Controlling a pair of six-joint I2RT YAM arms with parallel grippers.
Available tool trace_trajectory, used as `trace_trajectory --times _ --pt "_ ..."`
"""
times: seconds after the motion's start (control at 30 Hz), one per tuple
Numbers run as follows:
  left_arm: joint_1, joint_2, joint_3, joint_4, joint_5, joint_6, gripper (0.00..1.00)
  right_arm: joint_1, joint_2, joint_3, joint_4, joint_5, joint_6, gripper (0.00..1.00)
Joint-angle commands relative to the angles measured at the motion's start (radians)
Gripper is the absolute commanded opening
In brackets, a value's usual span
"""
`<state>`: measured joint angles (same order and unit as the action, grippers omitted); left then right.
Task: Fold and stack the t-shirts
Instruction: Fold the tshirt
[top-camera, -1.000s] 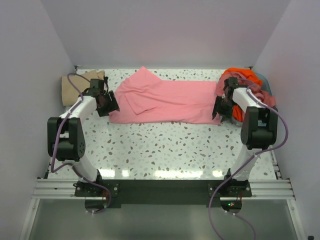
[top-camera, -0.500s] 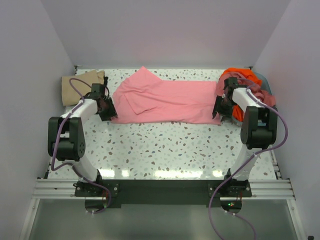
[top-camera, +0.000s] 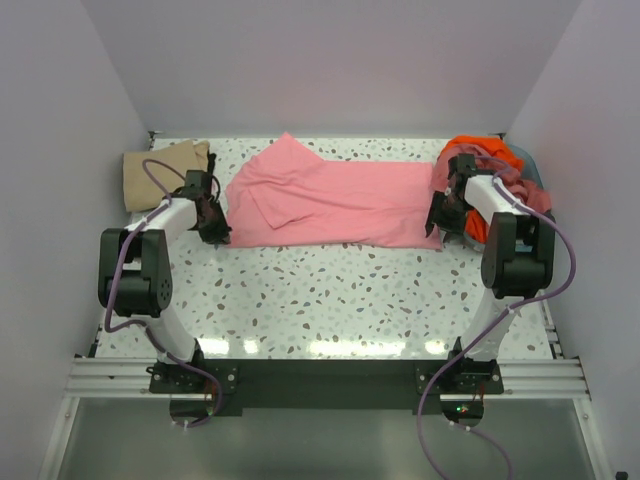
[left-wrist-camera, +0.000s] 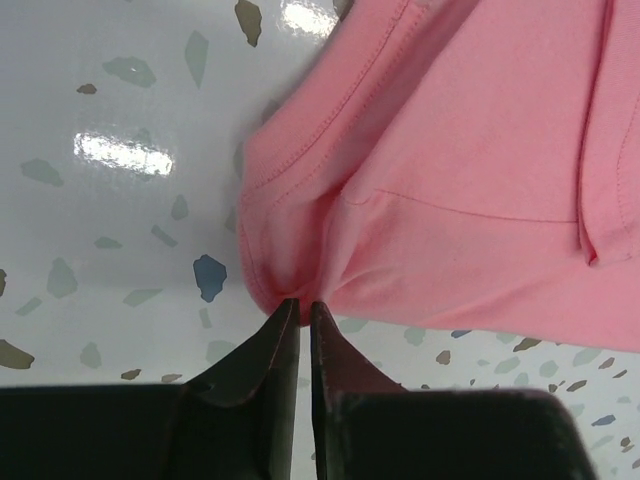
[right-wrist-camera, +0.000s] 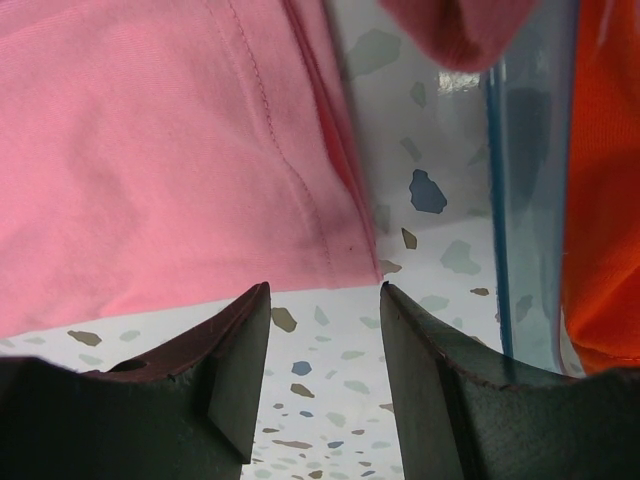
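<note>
left end effector (left-wrist-camera: 300, 306) pinched shut on the left corner of the pink t-shirt (top-camera: 330, 200), which is spread flat on the far tabletop (top-camera: 330, 300). right end effector (right-wrist-camera: 323, 290) open, jaws apart at the shirt's right hem, beside the blue basket (right-wrist-camera: 525, 200).

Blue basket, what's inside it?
An orange t-shirt and a dusty pink t-shirt are heaped in the blue basket. Whatever lies beneath them is covered.

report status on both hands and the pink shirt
Left hand pinched shut on pink shirt, near left corner. Right hand open at its right corner, nothing gripped. Wall of blue basket close beside it.
</note>
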<state>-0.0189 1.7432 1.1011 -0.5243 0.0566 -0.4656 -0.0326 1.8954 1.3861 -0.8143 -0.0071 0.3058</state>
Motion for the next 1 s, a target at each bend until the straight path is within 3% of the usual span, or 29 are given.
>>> trace_trajectory --times 0.0,0.1,0.4,0.7,0.9,0.97 --pt "0.008 -0.005 0.006 -0.013 -0.034 0.025 0.16 -0.001 -0.004 0.027 0.004 0.035 0.007 0.52" --pt "0.008 -0.004 0.005 -0.011 -0.032 0.03 0.22 -0.001 -0.002 0.021 0.01 0.03 0.007 0.52" --pt "0.007 -0.042 0.006 0.015 -0.001 0.013 0.25 -0.001 -0.001 0.01 0.012 0.025 0.004 0.52" --pt "0.008 0.015 0.029 0.0 0.0 0.036 0.28 -0.001 -0.001 0.001 0.017 0.015 0.007 0.52" --pt "0.008 0.029 0.058 -0.019 -0.054 0.071 0.2 -0.001 0.002 -0.009 0.023 0.018 0.012 0.52" --pt "0.008 0.036 0.063 -0.023 -0.054 0.082 0.12 -0.001 0.002 -0.009 0.024 0.022 0.012 0.52"
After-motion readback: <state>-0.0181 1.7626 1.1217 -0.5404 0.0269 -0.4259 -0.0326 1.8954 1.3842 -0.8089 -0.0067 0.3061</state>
